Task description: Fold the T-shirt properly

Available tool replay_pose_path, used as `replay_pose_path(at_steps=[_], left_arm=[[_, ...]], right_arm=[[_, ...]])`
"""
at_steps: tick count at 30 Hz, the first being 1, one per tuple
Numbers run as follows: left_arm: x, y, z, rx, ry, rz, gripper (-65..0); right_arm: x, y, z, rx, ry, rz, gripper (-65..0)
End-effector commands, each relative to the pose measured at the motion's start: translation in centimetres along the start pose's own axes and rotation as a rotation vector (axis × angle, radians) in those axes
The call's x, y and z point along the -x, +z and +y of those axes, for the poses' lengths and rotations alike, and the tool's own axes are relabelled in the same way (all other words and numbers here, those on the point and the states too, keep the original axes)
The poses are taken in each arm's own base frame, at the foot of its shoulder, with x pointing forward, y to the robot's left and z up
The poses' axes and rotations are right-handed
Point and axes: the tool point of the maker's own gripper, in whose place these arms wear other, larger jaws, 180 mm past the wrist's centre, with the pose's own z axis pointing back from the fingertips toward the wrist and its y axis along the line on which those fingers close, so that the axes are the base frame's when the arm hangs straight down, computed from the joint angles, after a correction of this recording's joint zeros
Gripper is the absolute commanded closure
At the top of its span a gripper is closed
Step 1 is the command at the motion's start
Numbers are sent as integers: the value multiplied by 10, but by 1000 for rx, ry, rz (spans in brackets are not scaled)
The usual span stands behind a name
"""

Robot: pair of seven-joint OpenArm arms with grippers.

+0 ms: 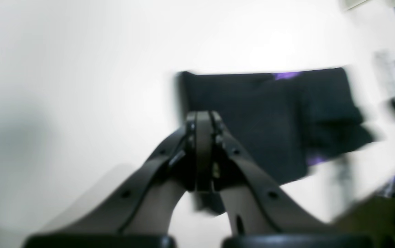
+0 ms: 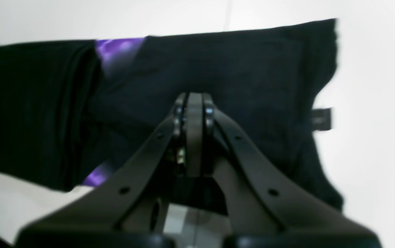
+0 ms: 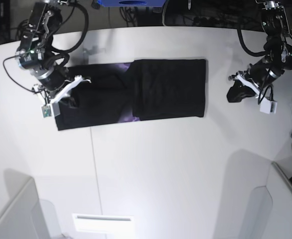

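T-shirt (image 3: 136, 97) lies on the white table (image 3: 151, 169) as a long black band, right end doubled over, purple print peeking at the seam; folding looks partway done, final folds left. Right gripper (image 3: 72, 85) hovers over its left end, jaws together, empty. Left gripper (image 3: 234, 93) sits well right of it, jaws together, empty.

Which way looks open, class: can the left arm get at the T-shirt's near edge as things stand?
Probably yes. The left gripper hangs shut beside the T-shirt, apart from it, with only bare table between them. It would have to open first.
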Motion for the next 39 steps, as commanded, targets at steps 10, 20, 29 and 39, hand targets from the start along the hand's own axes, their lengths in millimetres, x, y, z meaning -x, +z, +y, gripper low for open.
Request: replay_pose_path(at_steps=[10,20,29,39], left_arm=[[30,20,43,-265,-328,-26,0],[32,20,43,-274,-333,-34,0],[32,16,30,-189,-415,-20,0],[11,41,60,-302,-395,-77,0]], right_arm=[[-38,-5,-1,-7,33,-13,0],[-48,-10,-12,-199,-245,-16,-234],[-32,-12,-28,-226,-349,27,-299],[-24,-18,-51,-232,-383,67,-297]])
